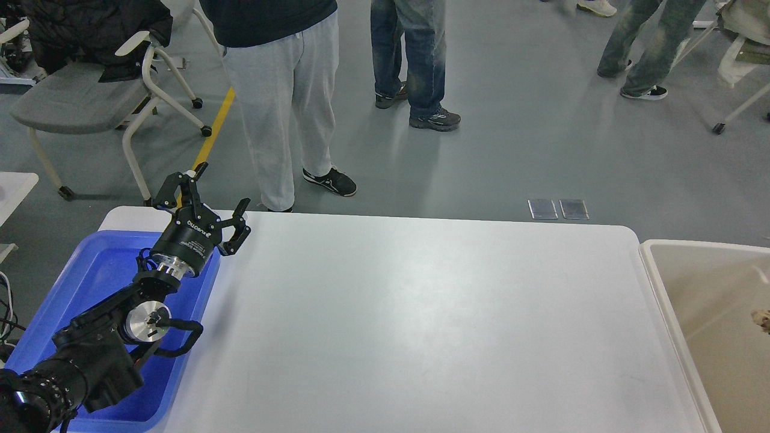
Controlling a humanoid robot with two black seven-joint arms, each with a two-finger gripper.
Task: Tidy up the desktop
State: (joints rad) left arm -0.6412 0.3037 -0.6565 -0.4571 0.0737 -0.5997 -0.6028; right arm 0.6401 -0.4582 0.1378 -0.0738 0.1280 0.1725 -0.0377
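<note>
The desktop (421, 319) is a large white tabletop with rounded corners, and nothing lies on it. My left gripper (221, 186) is open and empty. It hangs over the far left corner of the desktop, above the far rim of the blue tray (90, 276). The left arm comes in from the lower left over the tray. The right gripper is out of view.
A beige bin (710, 319) stands at the desktop's right edge, with a small tan thing (761, 319) showing at the frame's right border inside it. People's legs (283, 102) and a grey chair (84, 96) stand on the floor beyond the far edge.
</note>
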